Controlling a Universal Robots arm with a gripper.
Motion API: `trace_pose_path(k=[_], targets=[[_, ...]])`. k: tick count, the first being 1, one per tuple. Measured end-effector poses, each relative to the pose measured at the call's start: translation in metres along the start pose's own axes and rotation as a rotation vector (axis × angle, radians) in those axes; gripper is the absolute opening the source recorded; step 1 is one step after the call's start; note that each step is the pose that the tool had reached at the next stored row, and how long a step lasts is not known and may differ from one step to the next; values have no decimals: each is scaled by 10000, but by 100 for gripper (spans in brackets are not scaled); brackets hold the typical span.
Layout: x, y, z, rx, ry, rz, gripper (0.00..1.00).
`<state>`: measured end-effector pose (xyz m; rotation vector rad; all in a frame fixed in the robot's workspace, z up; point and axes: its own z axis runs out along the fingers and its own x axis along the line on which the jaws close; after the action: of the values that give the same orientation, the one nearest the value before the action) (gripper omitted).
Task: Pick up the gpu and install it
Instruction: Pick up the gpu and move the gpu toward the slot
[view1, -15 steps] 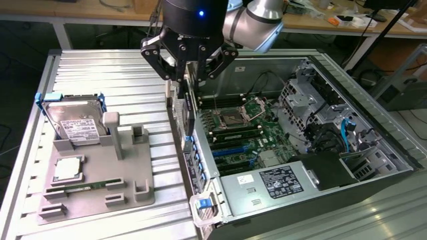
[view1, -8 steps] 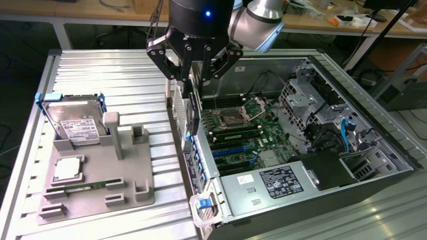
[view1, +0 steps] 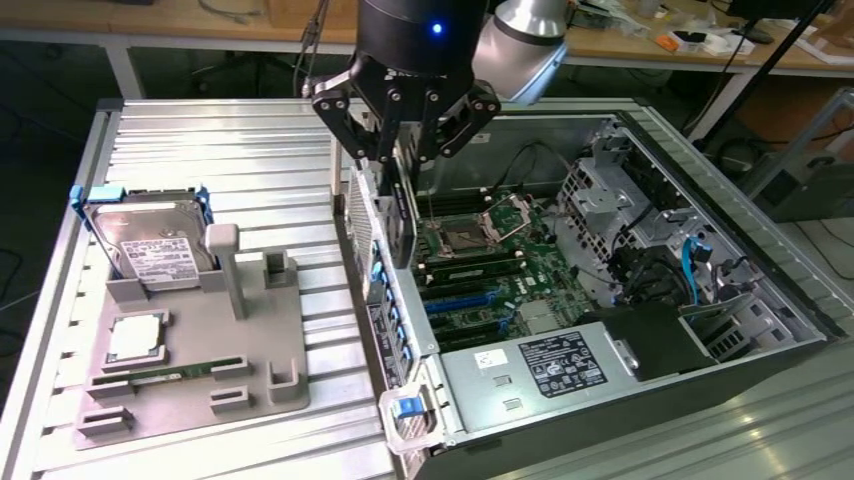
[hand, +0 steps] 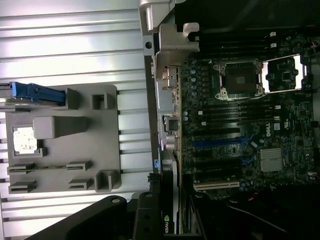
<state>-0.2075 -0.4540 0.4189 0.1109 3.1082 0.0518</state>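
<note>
Exterior view from my station: the fingers (view1: 368, 138) are drawn in close around the top edge of the gpu (view1: 396, 222), with only the card's thickness between them. The card hangs upright and edge-on, just above the computer case (view1: 641, 425), right at the case's rear wall and over the motherboard (view1: 507, 275) inside it. I cannot tell whether its lower edge touches anything. On the wrist view, the gpu's pale end bracket (hand: 169, 75) lines up along that same rear wall, beside the open CPU socket (hand: 240, 80). Outside the case, next to the rear wall, a gray parts holder (view1: 200, 375) sits on the ribbed surface (view1: 227, 150), carrying a hard drive (view1: 154, 252).
</note>
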Motion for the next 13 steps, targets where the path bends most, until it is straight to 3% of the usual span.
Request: trace_pose_path(k=[13], targets=[[-184,13,6,0,9,0,27]])
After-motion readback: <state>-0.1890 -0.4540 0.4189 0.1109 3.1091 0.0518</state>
